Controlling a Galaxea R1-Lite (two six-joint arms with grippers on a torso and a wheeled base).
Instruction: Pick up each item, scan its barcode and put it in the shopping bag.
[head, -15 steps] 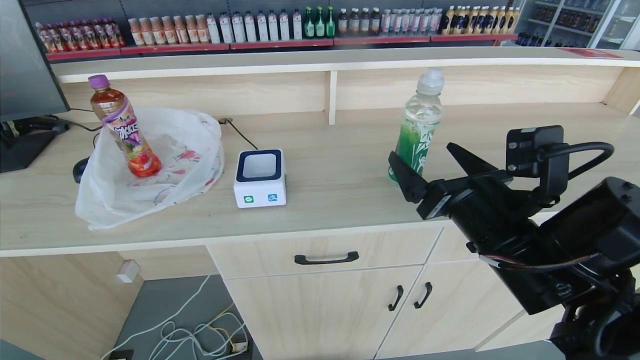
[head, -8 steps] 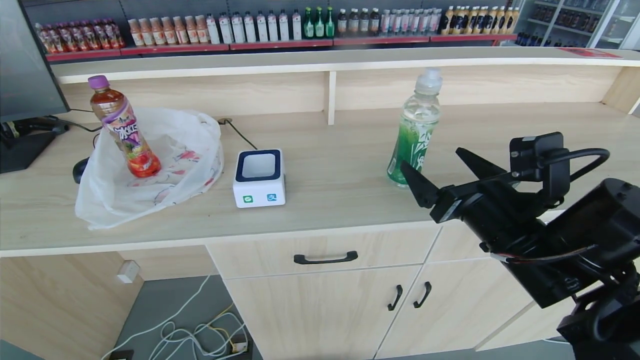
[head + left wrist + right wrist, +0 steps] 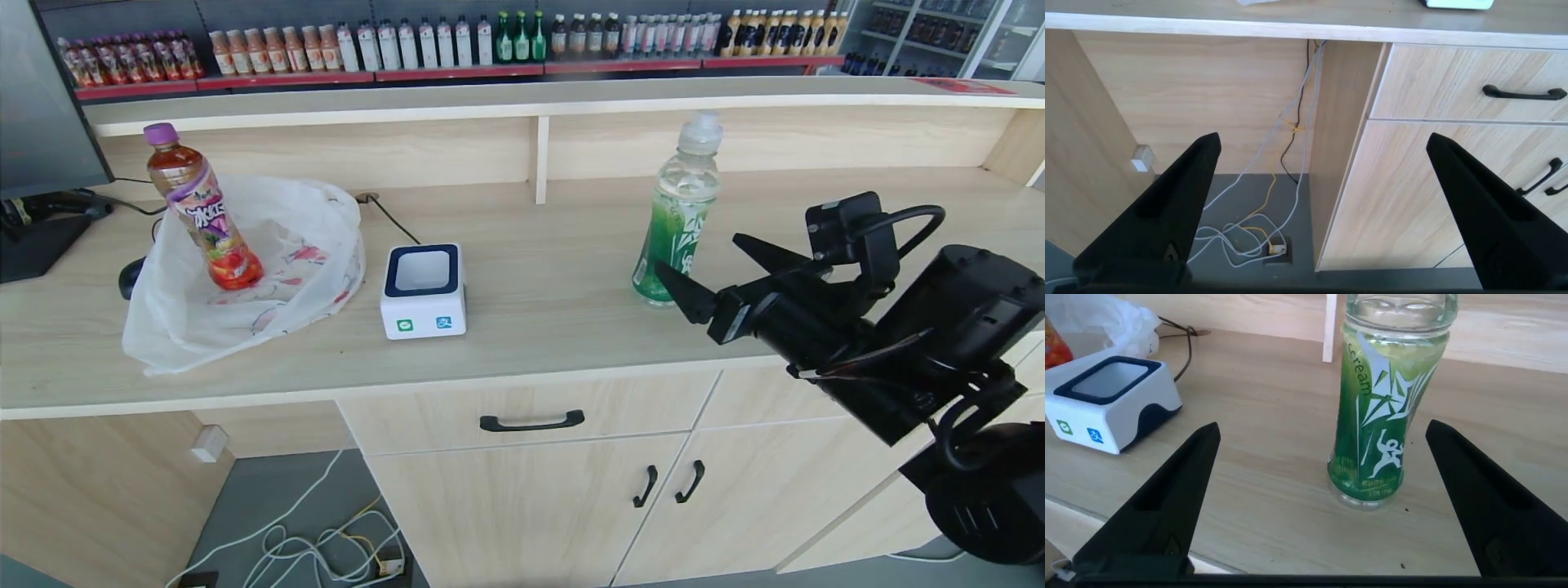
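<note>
The right gripper (image 3: 699, 254), wide open and empty, had edged back from the one green bottle (image 3: 684, 214) on the counter (image 3: 539, 269). One red bottle (image 3: 204, 214) leaned in one bag (image 3: 310, 245) by one scanner (image 3: 424, 292). The left gripper (image 3: 1323, 143) gaped empty too.

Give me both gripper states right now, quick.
Left gripper: open, empty, down by the cabinet front.
Right gripper: open, empty, facing the green bottle on the counter, not touching it.

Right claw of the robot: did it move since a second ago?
Yes. The right gripper shifted slightly right: a second ago its near finger covered the base of the green bottle; now that tip covers less of it.
</note>
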